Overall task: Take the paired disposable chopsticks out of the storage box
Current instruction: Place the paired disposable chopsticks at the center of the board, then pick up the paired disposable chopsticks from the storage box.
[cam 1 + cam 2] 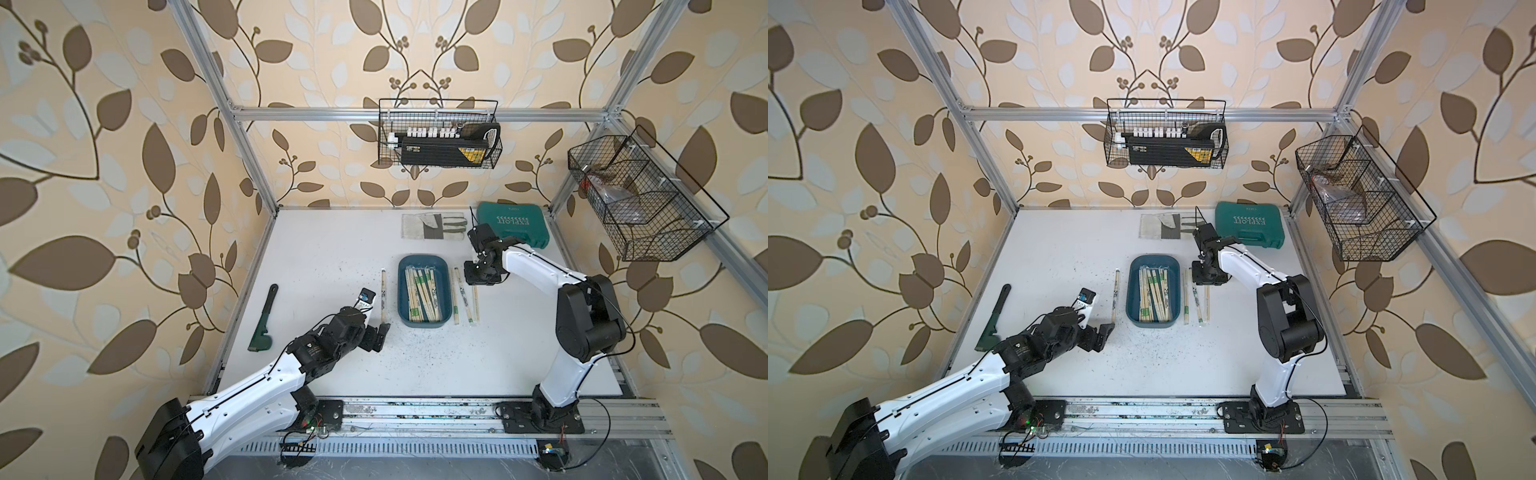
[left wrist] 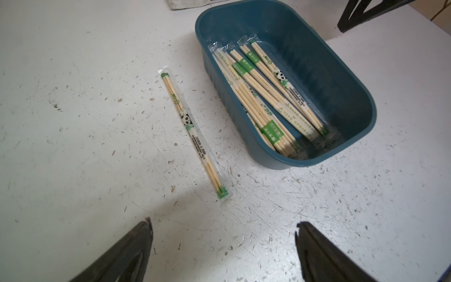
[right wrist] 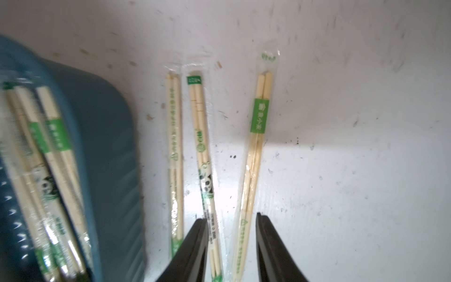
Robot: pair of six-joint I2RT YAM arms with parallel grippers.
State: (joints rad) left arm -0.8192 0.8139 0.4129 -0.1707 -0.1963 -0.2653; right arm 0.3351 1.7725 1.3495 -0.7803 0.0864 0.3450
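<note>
tabletop of scuffed white board [image 1: 332, 374] fills the lower middle of both top views. over it we see the white-and-black left arm [image 1: 249, 386] reaching from the lower left of the frame and the white-and-black right arm [image 1: 536, 270] from the lower right. two black wire baskets hang above: one [image 1: 438, 133] at upper centre, one [image 1: 640, 199] at the upper right. below them, right of centre, lies a dark green lettered plastic tool case [image 1: 513, 226]. at the middle of the frame sits the shallow dark teal-blue plastic storage box [image 1: 424, 261]. a dark green wrench [image 1: 264, 320] lies well apart at centre left. a grey-and-white work glove [image 1: 432, 226] lies flat just left of the tool case.

inside the box we see a loose bundle of sleeved pale-wood chopstick pairs [image 1: 424, 295] with green print, lying lengthwise on its floor. one single sleeved pair [image 1: 383, 295] lies on the table just left of the box, and three more sleeved pairs [image 1: 463, 297] lie side by side just right of it.

the left gripper [image 2: 223, 222] hovers near the lower end of the single pair, its fingers spread wide over bare table. the right gripper [image 3: 230, 217] sits over the upper ends of the three pairs. its fingers [image 3: 195, 244] stand parted, two sleeves running through the gap unpinched.
</note>
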